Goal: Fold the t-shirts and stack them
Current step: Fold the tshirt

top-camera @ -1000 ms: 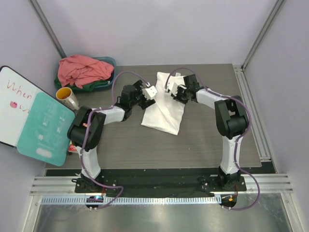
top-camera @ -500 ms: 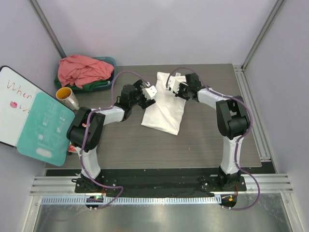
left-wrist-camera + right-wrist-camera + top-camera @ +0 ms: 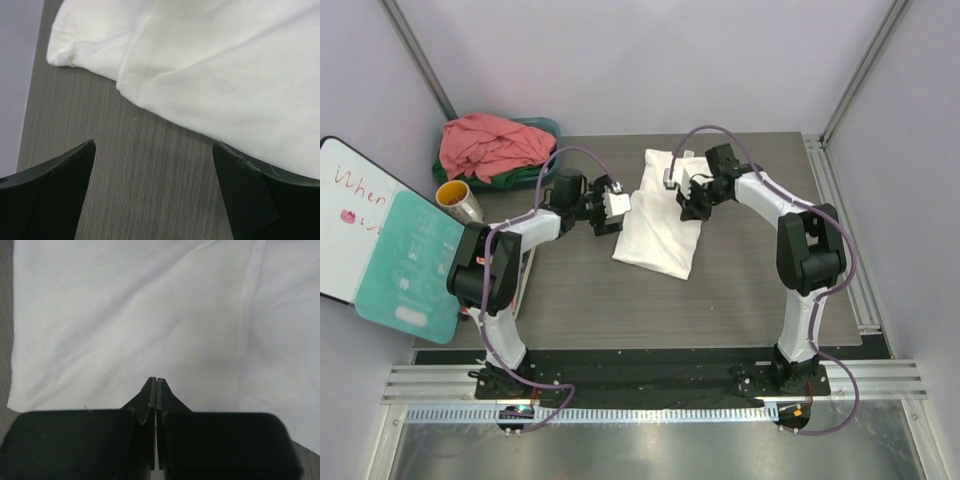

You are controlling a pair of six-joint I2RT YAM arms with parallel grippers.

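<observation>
A white t-shirt (image 3: pixel 658 222) lies folded into a long slab in the middle of the table, and it also fills the right wrist view (image 3: pixel 150 310). My left gripper (image 3: pixel 612 210) hovers just off its left edge, jaws wide open over bare table (image 3: pixel 154 146), with the white t-shirt (image 3: pixel 225 65) beyond the fingertips. My right gripper (image 3: pixel 683 198) is over the shirt's upper right part, its fingertips (image 3: pixel 156 381) pressed together with nothing between them. The salmon-pink t-shirt (image 3: pixel 490 143) is heaped in the teal basin (image 3: pixel 550 127) over a dark green t-shirt (image 3: pixel 523 179).
A whiteboard (image 3: pixel 350 200) and a teal card (image 3: pixel 410 265) lean at the left edge, with a shiny tin cup (image 3: pixel 459 201) beside them. Metal frame posts rise at the back corners, and a rail (image 3: pixel 840 240) runs along the table's right side.
My left gripper has turned a little, just off the white t-shirt's edge. The right arm has swung slightly outward, its gripper still shut over the shirt.
</observation>
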